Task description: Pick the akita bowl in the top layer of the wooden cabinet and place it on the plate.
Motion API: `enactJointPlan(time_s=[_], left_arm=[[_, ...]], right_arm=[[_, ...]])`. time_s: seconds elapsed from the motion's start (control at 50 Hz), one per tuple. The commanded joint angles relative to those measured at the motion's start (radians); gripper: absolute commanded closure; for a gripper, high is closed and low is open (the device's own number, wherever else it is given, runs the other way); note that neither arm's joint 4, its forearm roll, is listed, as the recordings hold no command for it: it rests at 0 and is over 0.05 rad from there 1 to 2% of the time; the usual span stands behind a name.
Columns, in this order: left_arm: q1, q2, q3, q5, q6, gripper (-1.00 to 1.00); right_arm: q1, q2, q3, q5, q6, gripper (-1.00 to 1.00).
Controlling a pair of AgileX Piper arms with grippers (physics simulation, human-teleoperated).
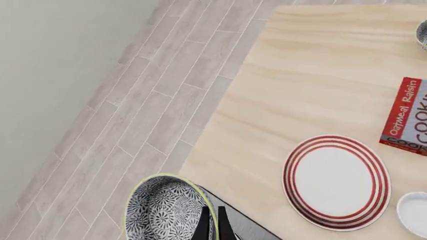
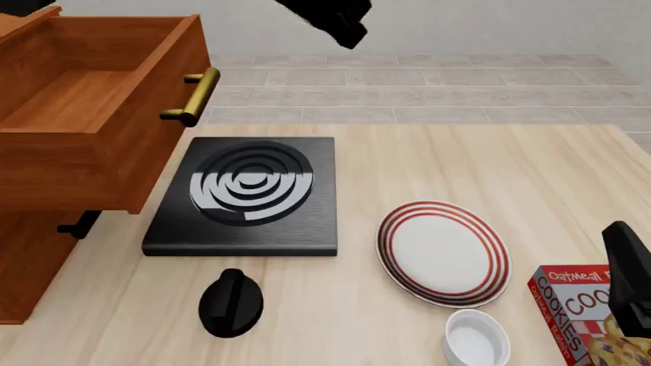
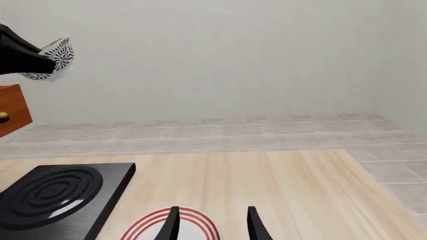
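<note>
Risk lies in the carry: left gripper (image 1: 211,224) is pinched closed on the rim of the akita bowl (image 1: 163,210), high above the counter (image 1: 313,75) with the plate (image 1: 337,181) well below and ahead, so that thin edge-hold could slip.

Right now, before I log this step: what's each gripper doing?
Left gripper: shut on the akita bowl, held up in the air.
Right gripper: open, holding nothing, above the plate.

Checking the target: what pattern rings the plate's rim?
Concentric red rings on white, around the plate; clearest in the front view.
</note>
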Motion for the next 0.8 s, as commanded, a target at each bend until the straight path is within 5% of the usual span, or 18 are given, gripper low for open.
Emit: enactJointPlan(time_s=[0.02, 0.4, 0.8], left_arm=[[-0.038, 0.029, 0.008, -0.023, 0.022, 1.0], [-0.116, 0.083, 0.092, -0.073, 0.112, 1.0], [-0.187, 0.176, 0.025, -0.021, 0.064, 1.0]], right_arm=[[0.004, 0.0, -0.002, 0.0, -0.002, -1.0], [0.018, 0.0, -0.006, -0.005, -0.007, -1.0], [0.017, 0.0, -0.008, -0.006, -0.003, -1.0]])
